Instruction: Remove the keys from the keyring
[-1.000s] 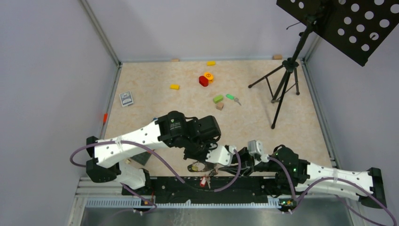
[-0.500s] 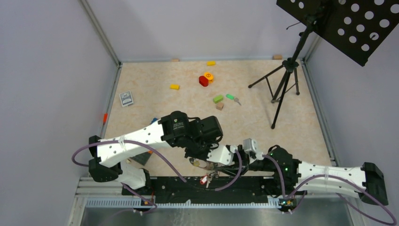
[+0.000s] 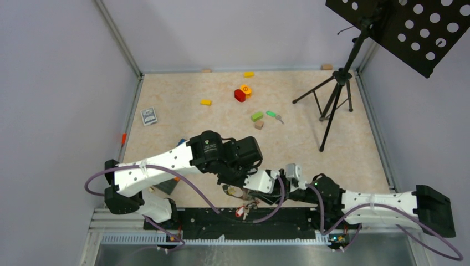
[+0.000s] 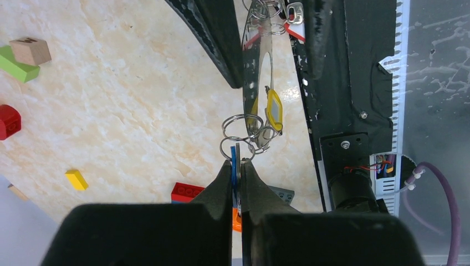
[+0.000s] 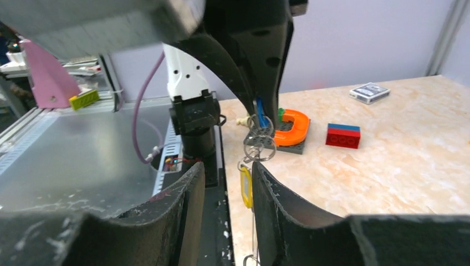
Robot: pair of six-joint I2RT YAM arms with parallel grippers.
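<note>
Near edge, between arms: left gripper [image 4: 237,172] clamps blue key [image 4: 234,166]; right gripper [image 5: 226,183] is part open at the keyring [image 4: 258,72]. Light, floppy, slippery metal rings — grip key w/ flat head.

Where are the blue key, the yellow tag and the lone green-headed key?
blue key [image 4: 233,166]: left wrist view, on its blue edge between the left tool's fingers.
yellow tag [image 4: 274,110]: left wrist view, middle of its face.
green-headed key [image 3: 271,114]: top view, on the green head.

No legible text appears anywhere; the wooden block [image 4: 30,50] bears a mark too blurred to read.
</note>
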